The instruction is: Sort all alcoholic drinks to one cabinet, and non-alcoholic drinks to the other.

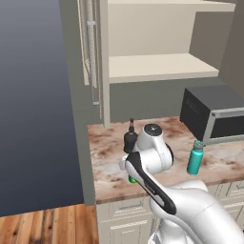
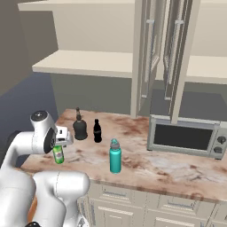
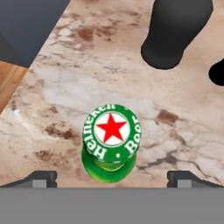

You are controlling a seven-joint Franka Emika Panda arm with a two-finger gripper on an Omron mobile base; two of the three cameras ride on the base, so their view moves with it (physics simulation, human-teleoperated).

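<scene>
Seen from straight above in the hand view, the green beer bottle with its red-star cap stands upright on the marble counter. My gripper hangs over it, open, one fingertip on each side and clear of the glass. In the right base view the green bottle peeks out below the hand. The squat black bottle and the slim cola bottle stand just behind it. The teal bottle is further right, near the front edge.
Open upper cabinets show bare shelves, with their doors swung out. A microwave sits at the counter's right. The counter's left end drops off to the wooden floor.
</scene>
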